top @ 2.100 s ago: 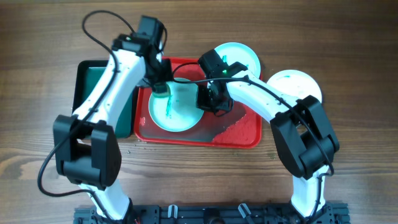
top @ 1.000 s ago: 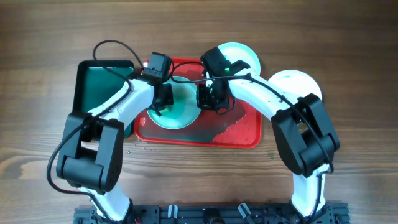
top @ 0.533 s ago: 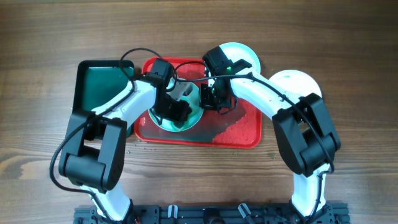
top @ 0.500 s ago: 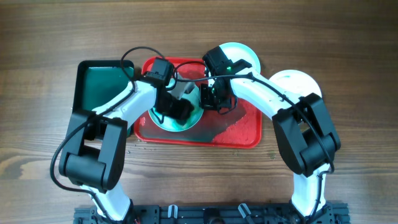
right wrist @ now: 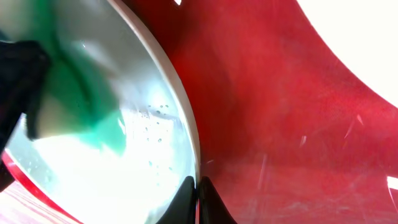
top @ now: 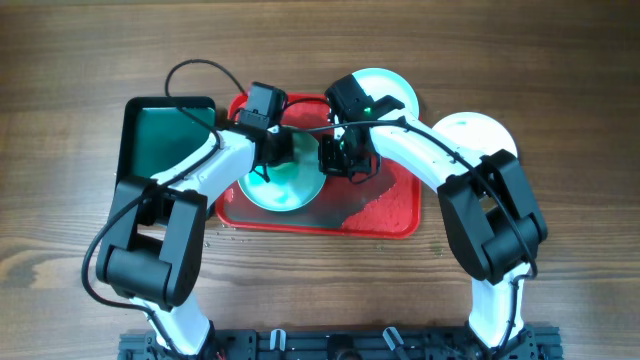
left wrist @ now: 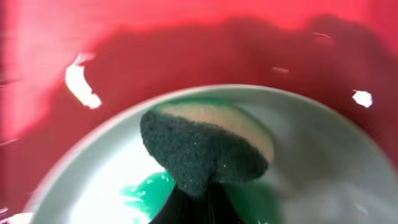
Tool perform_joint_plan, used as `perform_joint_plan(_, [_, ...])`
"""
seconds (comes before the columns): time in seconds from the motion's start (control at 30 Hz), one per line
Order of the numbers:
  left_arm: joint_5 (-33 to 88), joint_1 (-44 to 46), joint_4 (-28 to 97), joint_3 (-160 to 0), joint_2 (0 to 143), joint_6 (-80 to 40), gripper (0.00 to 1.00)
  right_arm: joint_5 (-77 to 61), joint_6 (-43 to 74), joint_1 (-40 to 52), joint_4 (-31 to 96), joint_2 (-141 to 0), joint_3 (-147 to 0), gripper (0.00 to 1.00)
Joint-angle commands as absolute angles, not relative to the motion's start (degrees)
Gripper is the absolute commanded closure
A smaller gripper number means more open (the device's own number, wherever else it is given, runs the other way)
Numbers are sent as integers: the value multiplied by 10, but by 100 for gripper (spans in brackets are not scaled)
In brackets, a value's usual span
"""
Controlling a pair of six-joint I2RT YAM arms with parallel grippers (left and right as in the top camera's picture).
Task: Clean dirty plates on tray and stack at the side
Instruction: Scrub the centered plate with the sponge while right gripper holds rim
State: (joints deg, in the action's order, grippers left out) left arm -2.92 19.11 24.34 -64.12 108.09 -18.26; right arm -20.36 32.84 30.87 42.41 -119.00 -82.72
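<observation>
Turquoise plate (top: 290,190) on red tray (top: 385,215); left fingers (left wrist: 180,208) clamp sponge (left wrist: 199,149); right fingers (right wrist: 211,208) pinch its rim; green tray (top: 160,140) beside.

Brown wood-grain table (top: 60,60) fills the view w/ even light, black rail (top: 330,345) along btm edge

No readable text or labels, seemingly, anywhere.

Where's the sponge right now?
In the left wrist view the sponge sits centre frame, held by the left gripper against the turquoise plate lying on the red tray.
</observation>
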Motion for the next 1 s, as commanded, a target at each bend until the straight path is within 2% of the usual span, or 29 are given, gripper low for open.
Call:
perform_joint_plan(0.0, [-176, 187, 284, -634, 1089, -264, 96, -207, 316, 311, 425, -1196, -835, 96])
perform_joint_plan(0.07, [-126, 189, 316, -634, 1089, -253, 96, -207, 316, 311, 425, -1196, -835, 96])
perform_joint_plan(0.13, [-19, 191, 351, -634, 1089, -198, 96, -207, 315, 311, 425, -1196, -835, 96])
perform_joint_plan(0.3, [364, 191, 418, -634, 1089, 34, 96, -207, 315, 311, 425, -1196, -835, 96])
perform_joint_plan(0.37, [406, 191, 408, -634, 1089, 64, 96, -207, 316, 311, 425, -1196, -835, 95])
perform_joint_plan(0.43, [386, 190, 363, -634, 1089, 57, 96, -207, 315, 311, 425, -1196, -835, 96])
perform_joint_plan(0.5, [305, 190, 314, -634, 1089, 6, 96, -207, 315, 311, 425, -1196, -835, 96])
perform_joint_plan(0.67, [-8, 190, 247, -634, 1089, -131, 96, -207, 315, 311, 425, -1196, -835, 96])
perform_joint_plan(0.8, [-182, 190, 267, -634, 1089, -199, 96, -207, 315, 311, 425, -1196, -835, 96])
perform_joint_plan(0.87, [-222, 190, 315, -634, 1089, -240, 96, -207, 315, 311, 425, -1196, -835, 96])
perform_joint_plan(0.97, [-215, 191, 375, -634, 1089, -264, 96, -207, 315, 311, 425, -1196, -835, 96])
